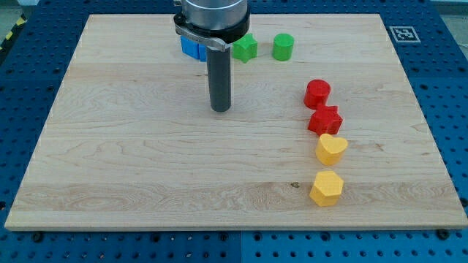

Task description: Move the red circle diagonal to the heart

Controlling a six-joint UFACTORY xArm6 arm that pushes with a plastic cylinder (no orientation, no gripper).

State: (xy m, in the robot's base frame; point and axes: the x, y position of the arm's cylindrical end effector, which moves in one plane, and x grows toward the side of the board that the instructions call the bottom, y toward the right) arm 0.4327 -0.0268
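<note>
The red circle [317, 93] sits on the wooden board at the view's right, touching the red star [325, 120] just below it. The yellow heart [331, 149] lies right under the star, and the yellow hexagon [326, 188] is lower still. My tip [221, 109] rests on the board near the centre top, well to the left of the red circle and apart from every block.
A green star [246, 49] and a green cylinder [283, 47] stand near the view's top. A blue block [192, 48] is partly hidden behind the rod. The board's edge [234, 227] runs along the view's bottom.
</note>
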